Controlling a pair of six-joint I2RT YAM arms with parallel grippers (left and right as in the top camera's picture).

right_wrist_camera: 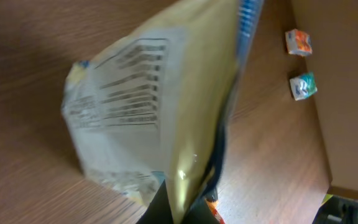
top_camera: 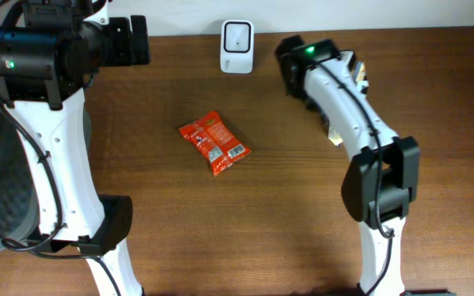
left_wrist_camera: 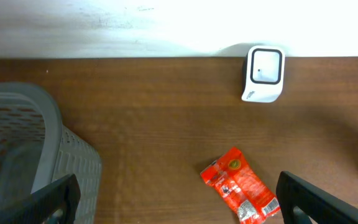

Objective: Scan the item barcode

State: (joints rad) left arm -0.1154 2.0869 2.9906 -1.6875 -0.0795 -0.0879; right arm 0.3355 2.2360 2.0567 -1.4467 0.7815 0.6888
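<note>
Pinching one edge of the yellow packet (right_wrist_camera: pixel 142 106), the right claw (right_wrist_camera: pixel 179 208) is clamped tight; the left claw (left_wrist_camera: pixel 179 202) gapes wide.

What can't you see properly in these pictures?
Yellow bag: right wrist view, print blurred, barcode unreadable; overhead, the right arm hides most of it.
Red packet: overhead, barcode too small to read.
Basket: left wrist view, cut off by the left edge.

a red packet (top_camera: pixel 214 145), white scanner (top_camera: pixel 237 35), yellow pouch (right_wrist_camera: pixel 185 124), brown wood-grain table (top_camera: pixel 303 205).
</note>
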